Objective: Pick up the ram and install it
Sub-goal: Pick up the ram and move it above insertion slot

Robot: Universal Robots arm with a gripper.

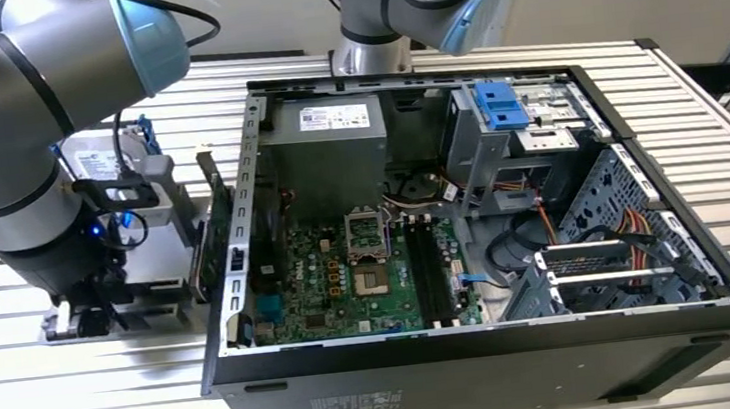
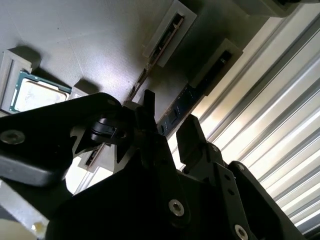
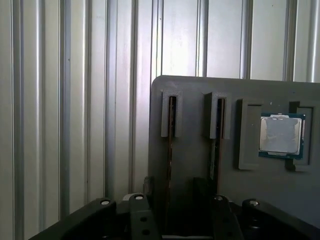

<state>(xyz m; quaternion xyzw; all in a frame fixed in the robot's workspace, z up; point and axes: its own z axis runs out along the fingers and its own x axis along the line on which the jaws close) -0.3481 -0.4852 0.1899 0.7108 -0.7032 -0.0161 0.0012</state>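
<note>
Straddling the ram [image 3: 171,140], pincer [image 3: 175,184] beside second stick [image 3: 215,145]

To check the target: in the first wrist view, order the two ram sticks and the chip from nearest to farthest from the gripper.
1. Ram, inside the open gripper.
2. Second ram, beside the first, on the chip's side.
3. Chip, past both rams.

The ram [image 2: 187,95] stands in a slot of the grey holder [image 2: 100,45], one end hidden behind the gripper [image 2: 168,106]; whether the fingers [image 2: 192,142] touch it cannot be told. In the first wrist view the picture's edge cuts the gripper off near the holder's slots. In the exterior view the arm [image 1: 11,148] hides most of the holder.
</note>
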